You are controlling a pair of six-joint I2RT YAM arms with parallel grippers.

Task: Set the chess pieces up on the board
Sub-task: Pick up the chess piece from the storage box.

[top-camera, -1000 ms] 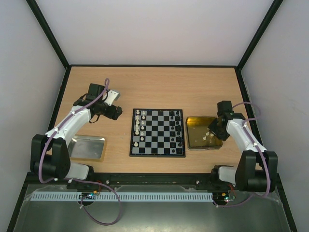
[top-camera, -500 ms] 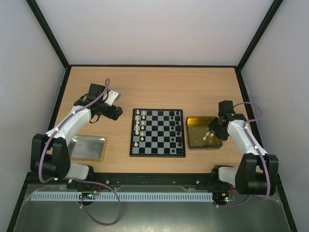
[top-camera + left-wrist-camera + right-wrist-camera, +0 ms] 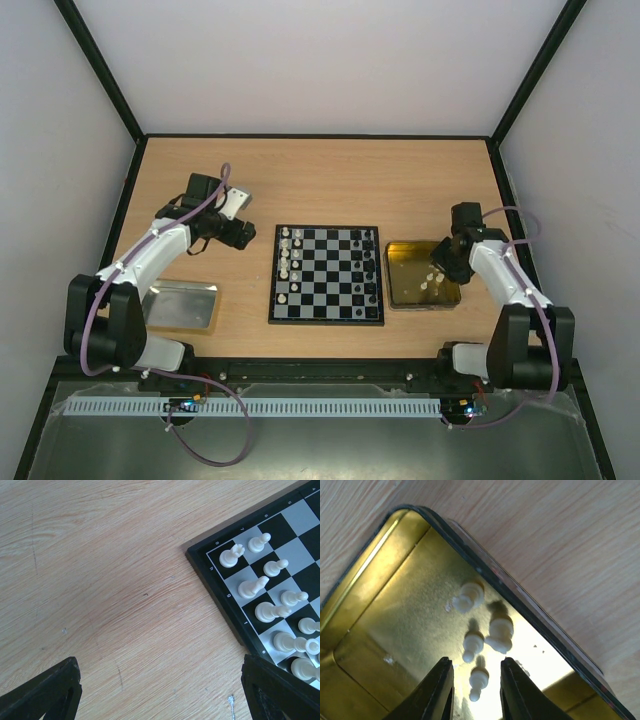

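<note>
digits 4–8, small letters, board (image 3: 200,560) border

A wooden table (image 3: 330,180) carries three things: the board (image 3: 326,320) at centre, a gold tray (image 3: 404,282) just beside it at 3 o'clock, and a silver tray (image 3: 182,306) standing apart at 8 o'clock.

Gold tray (image 3: 405,278) at right, silver tray (image 3: 185,306) at near left, wooden table (image 3: 400,180)

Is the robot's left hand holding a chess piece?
No, the left hand is open above the wooden table beside the board, with nothing between its fingers.
</note>
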